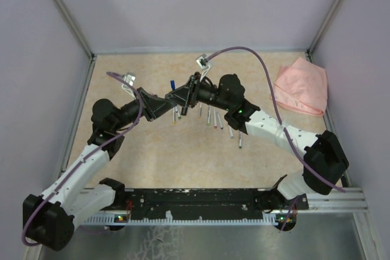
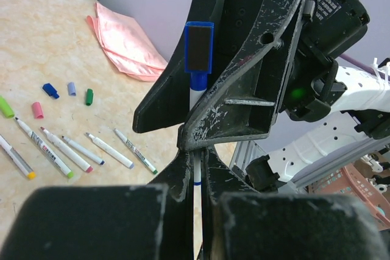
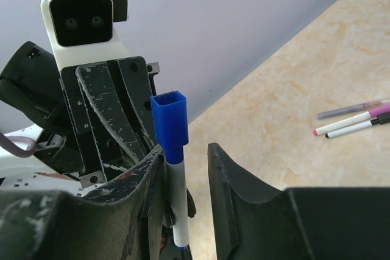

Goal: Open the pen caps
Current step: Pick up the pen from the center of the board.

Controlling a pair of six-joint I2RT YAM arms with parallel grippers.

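Observation:
My left gripper (image 2: 198,172) is shut on the white barrel of a pen (image 2: 196,98) and holds it slanted above the table. The pen's blue cap (image 2: 198,47) sits on its top end and also shows in the right wrist view (image 3: 169,120). My right gripper (image 3: 189,162) is open around the barrel just below the cap: one finger (image 3: 137,175) touches the pen, the other stands apart. Both grippers meet over the table's middle (image 1: 183,98). Loose caps lie on the table: blue (image 2: 50,91), lavender (image 2: 72,88), green (image 2: 89,96), pink (image 2: 37,110).
Several uncapped white pens (image 2: 91,147) lie in a row on the table under the grippers; more show in the top view (image 1: 219,120). A pink cloth (image 1: 301,86) lies at the back right. Grey walls close the sides and back.

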